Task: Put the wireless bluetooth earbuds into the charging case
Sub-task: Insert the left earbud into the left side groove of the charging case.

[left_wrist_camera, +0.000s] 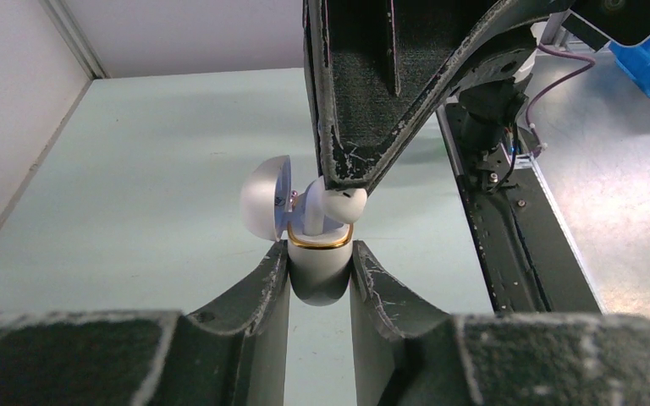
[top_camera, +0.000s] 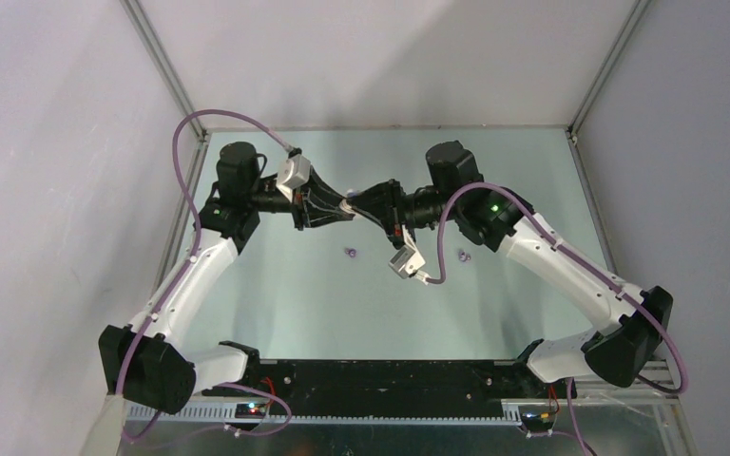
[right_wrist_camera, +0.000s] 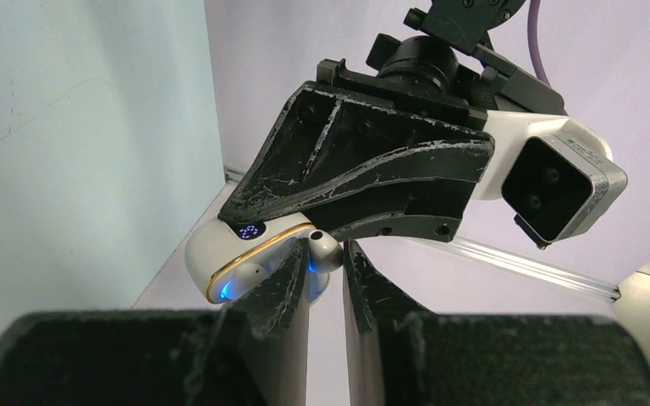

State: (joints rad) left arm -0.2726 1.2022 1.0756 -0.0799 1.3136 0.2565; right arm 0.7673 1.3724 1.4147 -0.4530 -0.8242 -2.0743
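Observation:
In the air over the middle of the table, my left gripper (left_wrist_camera: 320,254) is shut on the body of a white charging case (left_wrist_camera: 322,275). The case has a gold rim, and its lid (left_wrist_camera: 264,199) is swung open to the left. My right gripper (right_wrist_camera: 326,254) is shut on a white earbud (right_wrist_camera: 325,252). It holds that earbud at the case's mouth, with the stem reaching down inside the rim. Another white earbud (right_wrist_camera: 250,272) sits in the case (right_wrist_camera: 212,254), lit blue. In the top view the two grippers meet tip to tip (top_camera: 354,207).
Two purple earbuds lie on the pale green table, one (top_camera: 350,252) below the grippers and one (top_camera: 464,256) to the right. The black base rail (top_camera: 390,375) runs along the near edge. Grey walls and metal frame bars enclose the table.

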